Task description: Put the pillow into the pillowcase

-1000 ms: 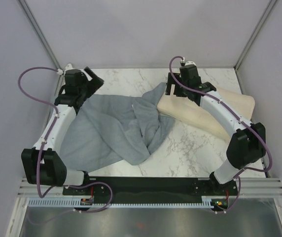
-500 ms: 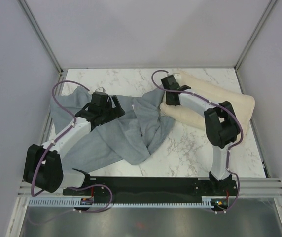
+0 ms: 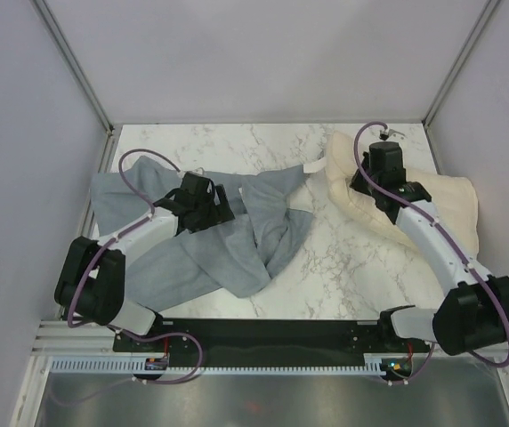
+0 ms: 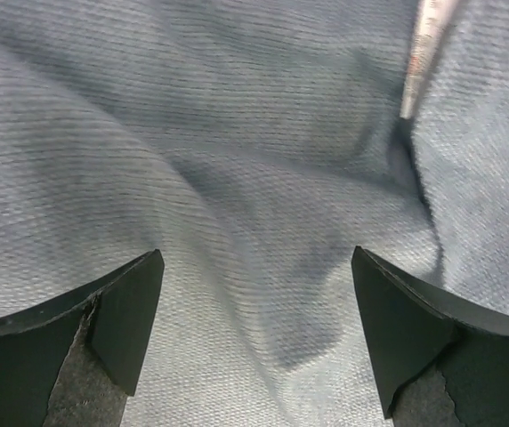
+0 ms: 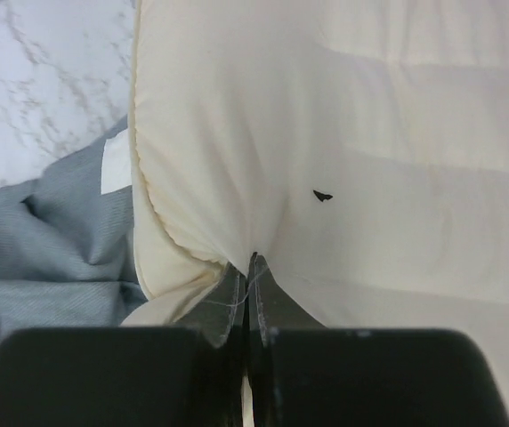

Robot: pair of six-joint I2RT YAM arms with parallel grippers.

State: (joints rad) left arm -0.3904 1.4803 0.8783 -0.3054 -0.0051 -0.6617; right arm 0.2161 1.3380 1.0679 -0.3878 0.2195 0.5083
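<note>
Marble-print desk [image 3: 343, 267], white with grey veins, plain pale grey walls [image 3: 237, 62] round it.

Right pincer [image 5: 250, 271]: jaws fully closed, pinching a small ridge of the pillow [image 5: 370, 133] skin right by its piped corner seam. The cloth puckers into the tips. Pillow is cream, smooth matte fabric, soft and puffy, quilted in long parallel channels. Small dark speck [image 5: 323, 195] near the pinch. It lies diagonally in the far right corner of the desk, one short end close to the right edge.

Left pincer [image 4: 254, 258]: jaws wide apart, black wedge-shaped fingers [image 4: 130, 311], gripping nothing. Tips sit low over the pillowcase [image 4: 237, 133]; contact or not, can't tell.

Pillowcase shows grey-blue cloth with a fine ribbed weave, rumpled into soft folds and creases. It covers the left half of the desk from the left edge to about centre. One pointed flap runs toward the near edge, and another reaches the pillow's left end. White label [image 5: 117, 165] on the cloth beside the pillow corner.
</note>
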